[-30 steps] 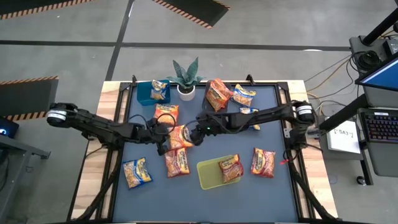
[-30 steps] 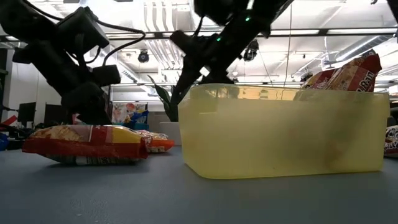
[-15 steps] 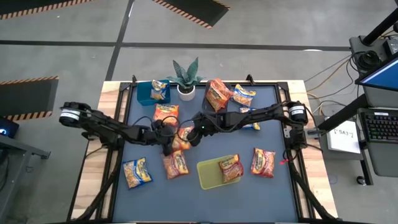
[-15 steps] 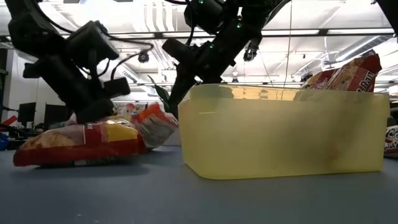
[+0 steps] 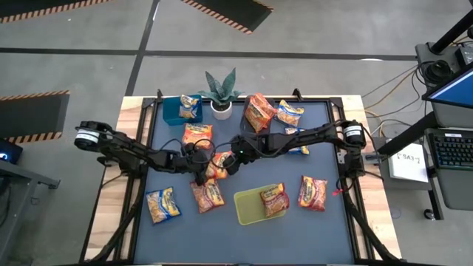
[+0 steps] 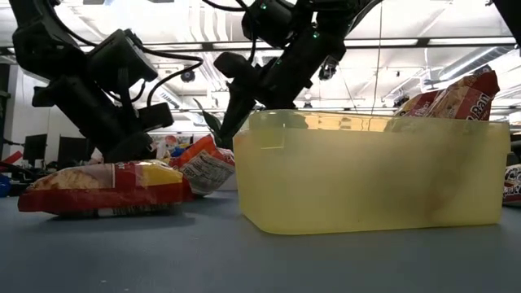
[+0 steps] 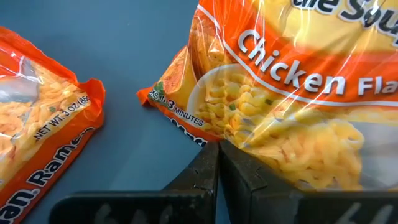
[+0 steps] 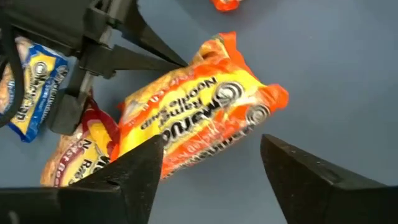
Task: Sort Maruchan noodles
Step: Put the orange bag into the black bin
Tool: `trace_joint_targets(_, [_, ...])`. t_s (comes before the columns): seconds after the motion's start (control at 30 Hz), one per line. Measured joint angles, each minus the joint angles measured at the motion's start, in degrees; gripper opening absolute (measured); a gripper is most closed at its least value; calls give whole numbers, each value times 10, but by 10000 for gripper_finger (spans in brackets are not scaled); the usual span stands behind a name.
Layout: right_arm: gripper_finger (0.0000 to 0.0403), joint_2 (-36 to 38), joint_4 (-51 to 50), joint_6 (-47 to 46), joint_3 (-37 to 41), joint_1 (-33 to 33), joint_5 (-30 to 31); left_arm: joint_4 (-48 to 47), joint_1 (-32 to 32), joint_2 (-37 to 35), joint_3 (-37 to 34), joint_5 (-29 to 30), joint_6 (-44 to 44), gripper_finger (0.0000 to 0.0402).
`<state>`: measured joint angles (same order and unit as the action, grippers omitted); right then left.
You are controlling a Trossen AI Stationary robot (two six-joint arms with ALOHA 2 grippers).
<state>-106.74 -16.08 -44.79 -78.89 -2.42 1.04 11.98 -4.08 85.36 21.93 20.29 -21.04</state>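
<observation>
Packets of Maruchan noodles lie scattered over the dark bench (image 5: 318, 222). Near its middle, the left gripper (image 5: 201, 170) has its fingers (image 7: 208, 171) pressed together on the edge of an orange chicken packet (image 5: 216, 164), which stands tilted off the surface in the low view, one end raised. The right gripper (image 5: 231, 161) hangs just beside the same packet with its fingers (image 8: 134, 171) spread wide, touching nothing as far as the wrist view shows.

A red-and-yellow packet (image 5: 208, 195) lies flat just in front of the tilted one, and a yellow-and-blue packet (image 5: 162, 205) rests near the bench's front left corner. Another orange packet (image 5: 196, 135) lies behind the grippers.

A yellow-green bin (image 5: 251, 207) near the front holds one red packet (image 5: 274, 199) leaning on its wall; a second red packet (image 5: 312, 192) lies on the bench to its right. A blue bin (image 5: 172, 111) at the back left contains a yellow-and-blue packet (image 5: 189, 107). Beside it stands a potted plant (image 5: 220, 92). More packets (image 5: 260, 111) sit at the back, some possibly inside a dark container, though that is hard to make out.
</observation>
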Motion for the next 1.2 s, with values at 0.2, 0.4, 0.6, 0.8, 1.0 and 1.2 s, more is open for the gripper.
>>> trace_joint_targets(0.2, [291,-4,-6,-32,1,8,0,2,0,0,-1,1,0,0])
trace_joint_targets(0.4, [288,-40,52,-51,2,10,-1,8,0,0,-1,2,2,0])
trace_joint_targets(0.6, [273,-68,113,-68,2,9,-28,12,0,0,-2,3,7,0])
trace_joint_targets(0.8, [230,-66,135,-66,2,5,-24,16,0,1,-2,4,8,0])
trace_joint_targets(1.0, [179,-65,145,-54,2,5,-19,17,0,-2,-2,5,7,0])
trace_joint_targets(1.2, [143,-64,153,-28,2,5,-19,-11,0,-47,-3,-2,13,0])
